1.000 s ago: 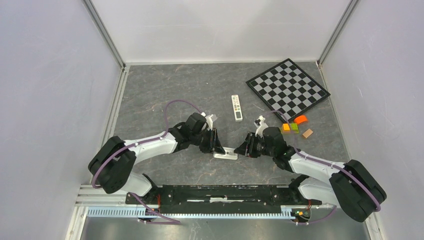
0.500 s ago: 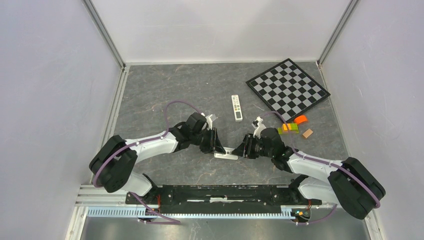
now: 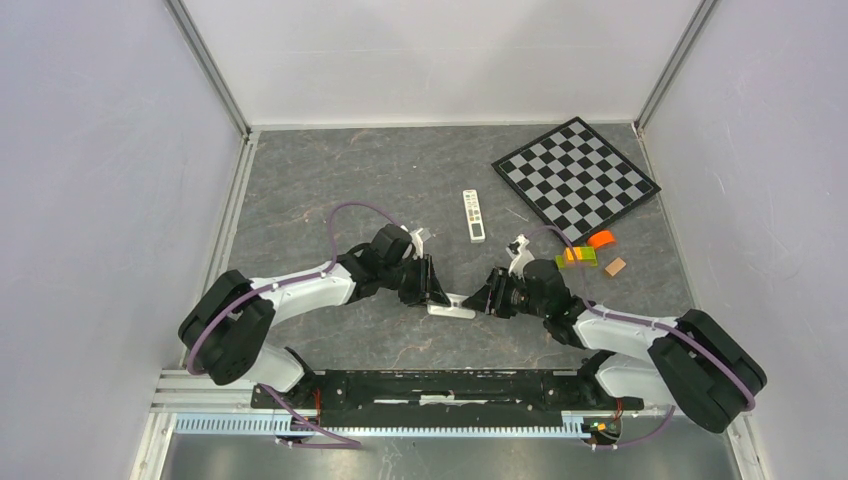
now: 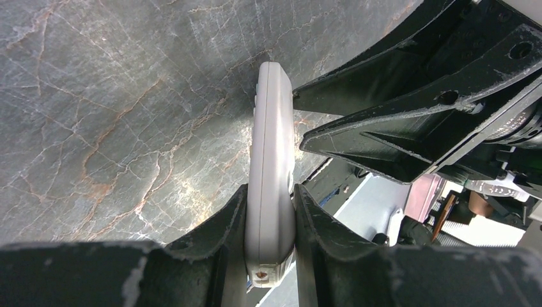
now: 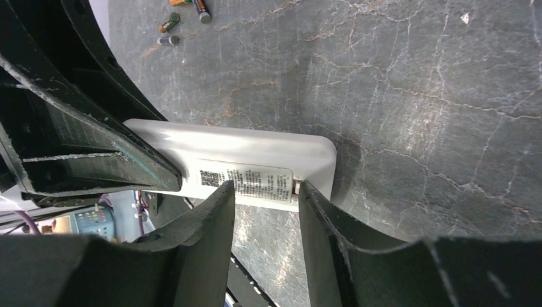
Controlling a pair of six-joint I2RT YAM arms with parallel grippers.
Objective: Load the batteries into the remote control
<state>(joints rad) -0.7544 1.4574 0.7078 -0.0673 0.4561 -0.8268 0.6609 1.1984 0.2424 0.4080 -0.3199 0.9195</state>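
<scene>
Batteries lie loose on the table, well apart from the white remote. Left gripper is clamped on the remote. Right gripper has both fingertips at its back face, can't tell if it's gripping.

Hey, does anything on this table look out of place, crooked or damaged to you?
Nothing looks damaged or spilled. The white remote is pinched across its thickness in the left gripper, so it is not lying flat. The batteries lie loose on the table, apart from it. The chessboard sits skewed to the walls.
</scene>
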